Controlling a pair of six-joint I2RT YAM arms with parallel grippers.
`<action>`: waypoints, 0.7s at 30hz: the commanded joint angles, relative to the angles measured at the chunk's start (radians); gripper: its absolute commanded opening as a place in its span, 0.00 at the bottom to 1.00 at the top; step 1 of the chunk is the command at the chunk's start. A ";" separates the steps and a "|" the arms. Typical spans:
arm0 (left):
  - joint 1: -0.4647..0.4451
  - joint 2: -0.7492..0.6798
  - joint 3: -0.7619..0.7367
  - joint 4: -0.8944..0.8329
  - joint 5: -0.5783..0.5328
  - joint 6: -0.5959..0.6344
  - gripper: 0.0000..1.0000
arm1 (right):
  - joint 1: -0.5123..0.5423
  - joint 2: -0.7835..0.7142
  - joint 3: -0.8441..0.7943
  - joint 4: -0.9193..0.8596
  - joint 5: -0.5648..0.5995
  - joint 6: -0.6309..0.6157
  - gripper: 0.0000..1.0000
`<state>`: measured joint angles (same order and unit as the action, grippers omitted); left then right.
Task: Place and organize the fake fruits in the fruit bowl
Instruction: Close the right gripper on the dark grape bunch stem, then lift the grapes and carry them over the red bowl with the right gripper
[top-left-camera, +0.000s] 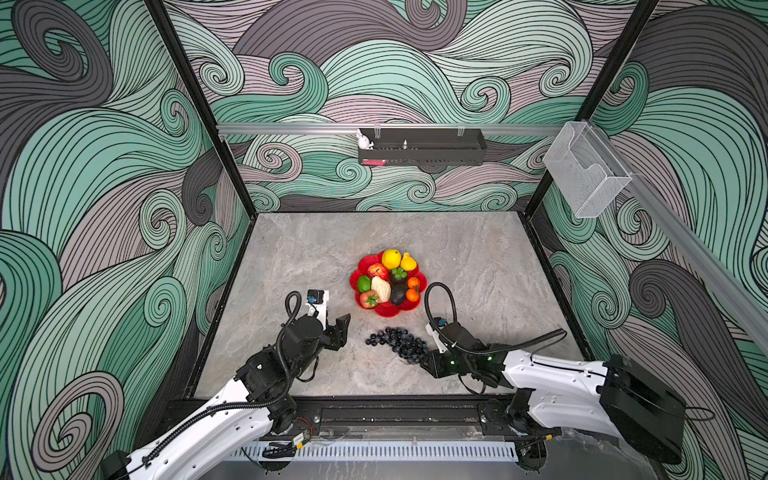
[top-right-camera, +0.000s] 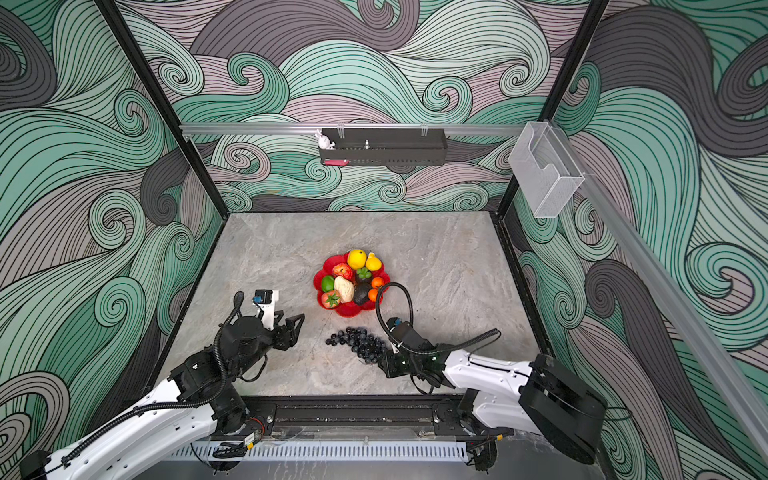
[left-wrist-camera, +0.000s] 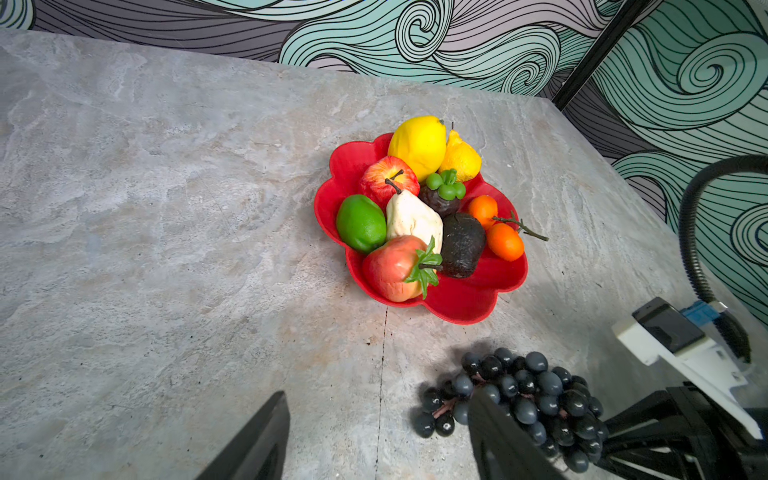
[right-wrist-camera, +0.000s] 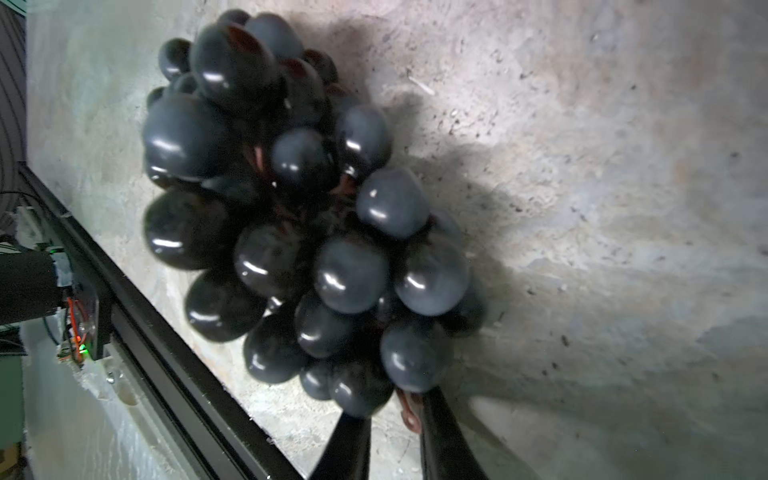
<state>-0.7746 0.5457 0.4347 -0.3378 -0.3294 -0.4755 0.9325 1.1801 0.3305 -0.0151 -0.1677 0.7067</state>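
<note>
Right pincer (right-wrist-camera: 390, 415) narrow around brown stem (right-wrist-camera: 409, 411) of dark plastic grape bunch (right-wrist-camera: 291, 208), grip unclear; stem lets you lift whole bunch. Left pincer (left-wrist-camera: 378, 436) released.

A grey, marble-look tabletop (top-left-camera: 311, 257) makes the floor of the booth. It is walled on three sides by panels (top-left-camera: 374, 62) printed with swirling green, grey and mauve waves. Black frame posts (top-left-camera: 199, 108) run up the back corners. A silver rail (top-left-camera: 291, 129) crosses the back wall. A long black tray (top-left-camera: 432, 151) hangs from it, with a small white rabbit figurine (top-left-camera: 364, 141) at its left end. A silver-white mesh basket (top-left-camera: 586, 174) hangs high on the right-hand wall. A white slotted strip (top-left-camera: 395, 451) lies along the near edge.
</note>
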 joint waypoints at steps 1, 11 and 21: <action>0.006 -0.001 0.005 -0.018 -0.020 0.003 0.70 | 0.008 -0.003 0.005 -0.065 0.058 -0.016 0.17; 0.008 0.002 0.004 -0.020 -0.031 0.019 0.71 | 0.018 -0.236 0.090 -0.370 0.229 -0.113 0.07; 0.008 -0.167 -0.033 -0.102 -0.245 0.015 0.73 | 0.016 -0.326 0.255 -0.542 0.336 -0.245 0.00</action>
<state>-0.7746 0.4355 0.4187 -0.3996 -0.4671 -0.4644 0.9451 0.8749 0.5282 -0.4698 0.0982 0.5354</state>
